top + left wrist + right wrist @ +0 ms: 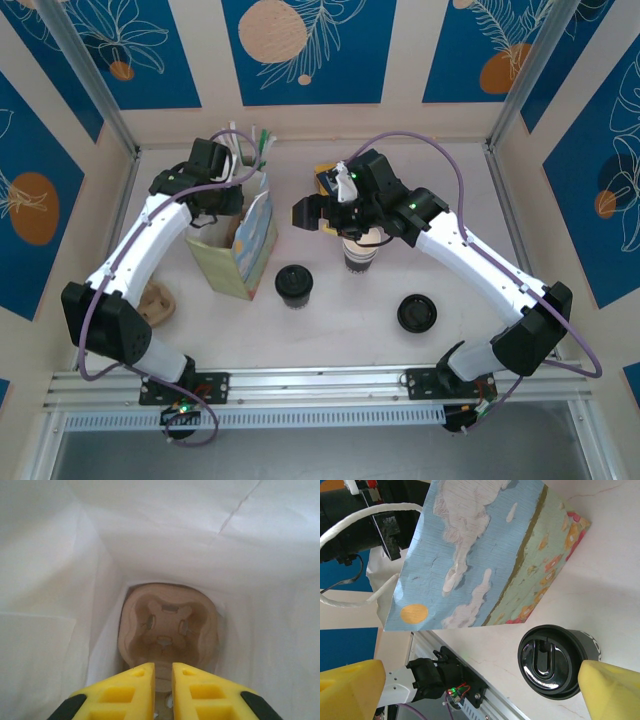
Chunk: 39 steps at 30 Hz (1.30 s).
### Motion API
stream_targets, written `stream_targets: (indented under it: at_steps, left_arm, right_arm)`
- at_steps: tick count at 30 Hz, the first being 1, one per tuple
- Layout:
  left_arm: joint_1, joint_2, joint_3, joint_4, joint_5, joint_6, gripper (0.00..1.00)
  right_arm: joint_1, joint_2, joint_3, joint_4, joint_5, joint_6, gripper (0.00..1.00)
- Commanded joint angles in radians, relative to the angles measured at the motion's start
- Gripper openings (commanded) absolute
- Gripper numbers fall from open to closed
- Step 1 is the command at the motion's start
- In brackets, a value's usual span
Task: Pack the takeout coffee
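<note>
The takeout coffee (294, 284), a small cup under a round black lid, stands on the table just right of the illustrated paper bag (240, 255). The right wrist view has the coffee (552, 660) beside one yellow finger (612, 692) and below the bag (485, 555). My right gripper (325, 215) hovers wide open behind the coffee, holding nothing. My left gripper (225, 195) is at the bag's mouth. Its fingers (132, 692) stand almost together, with nothing between them. Beyond them a brown cardboard cup carrier (167, 625) lies at the bottom of the white bag interior (150, 540).
A lidless striped cup (360, 255) stands partly under my right arm. A loose black lid (416, 313) lies front right. Another cardboard carrier (157, 303) sits by the left arm's base. A yellow object (325, 180) rests at the back.
</note>
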Motion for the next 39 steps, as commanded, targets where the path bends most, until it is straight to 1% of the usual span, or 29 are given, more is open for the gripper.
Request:
stream_targets:
  at_steps: [1, 5, 13, 16, 17, 18, 22, 32, 39]
  left_arm:
    - [-0.014, 0.007, -0.034, 0.078, 0.025, -0.036, 0.16]
    - [-0.013, 0.005, -0.08, 0.147, 0.042, -0.066, 0.16]
    - [-0.013, -0.039, -0.201, 0.302, 0.008, -0.108, 0.12]
    - [-0.013, -0.054, -0.243, 0.363, 0.008, -0.117, 0.1]
    - [-0.013, -0.055, -0.25, 0.372, 0.006, -0.12, 0.08]
    - [-0.012, -0.054, -0.254, 0.377, 0.003, -0.122, 0.05]
    - [-0.013, -0.051, -0.264, 0.392, -0.013, -0.127, 0.0]
    - [-0.014, -0.057, -0.265, 0.413, -0.041, -0.125, 0.0]
    - [-0.013, -0.045, -0.25, 0.416, -0.038, -0.117, 0.0]
  right_arm:
    - [0.006, -0.011, -0.004, 0.002, 0.007, 0.012, 0.99]
    - [0.005, -0.013, -0.008, -0.002, 0.013, 0.01, 0.99]
    - [0.002, -0.01, -0.009, -0.001, 0.01, 0.009, 0.99]
    - [0.0, -0.005, 0.0, -0.009, 0.008, 0.003, 0.99]
    - [-0.001, -0.004, 0.003, -0.009, 0.008, 0.003, 0.99]
    - [-0.003, -0.004, 0.004, -0.011, 0.008, 0.001, 0.99]
    - [-0.005, -0.007, 0.003, -0.012, 0.008, 0.0, 0.99]
    - [-0.008, -0.007, -0.003, -0.013, 0.008, 0.003, 0.99]
    - [-0.007, -0.008, -0.004, -0.012, 0.01, 0.004, 0.99]
